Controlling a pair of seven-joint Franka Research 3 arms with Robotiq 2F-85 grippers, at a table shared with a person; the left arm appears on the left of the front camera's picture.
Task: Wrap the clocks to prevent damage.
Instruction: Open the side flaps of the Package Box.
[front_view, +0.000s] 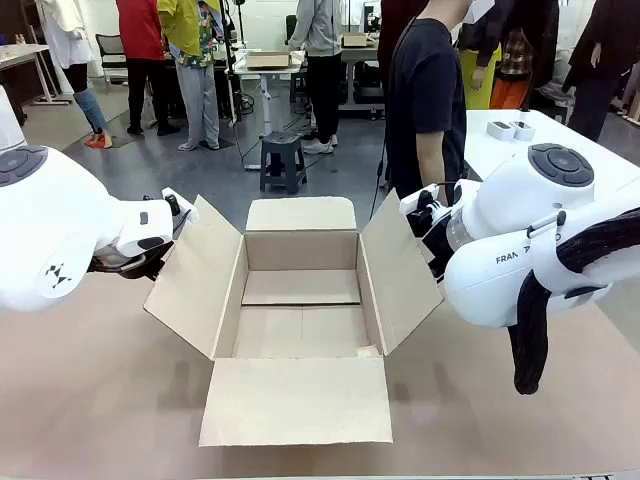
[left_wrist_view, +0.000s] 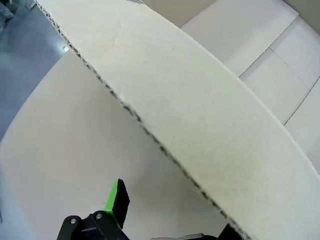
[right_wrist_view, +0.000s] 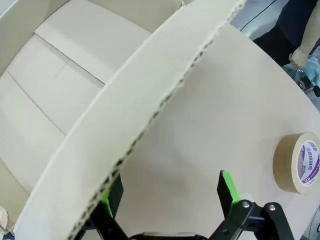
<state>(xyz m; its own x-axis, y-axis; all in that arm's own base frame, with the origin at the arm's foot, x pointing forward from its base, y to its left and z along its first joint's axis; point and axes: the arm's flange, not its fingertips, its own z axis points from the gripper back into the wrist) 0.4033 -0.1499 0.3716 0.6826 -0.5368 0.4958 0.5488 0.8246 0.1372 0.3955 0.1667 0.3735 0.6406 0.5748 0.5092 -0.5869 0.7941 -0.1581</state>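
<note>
Pale brown tabletop (front_view: 500, 400) holds an open brown cardboard box (front_view: 300, 290). Its side flaps (front_view: 195, 280) sit by the left gripper (left_wrist_view: 170, 222) and right gripper (right_wrist_view: 170, 200), both wide open, holding nothing.

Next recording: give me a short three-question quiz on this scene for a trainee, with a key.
1. True or false: a clock lies in the box.
2. What lies on the table near the right gripper? A) tape roll B) scissors C) a clock
3. How many of the box's flaps stand open?
Key: 1 false, the box is empty; 2 A; 3 four.
</note>
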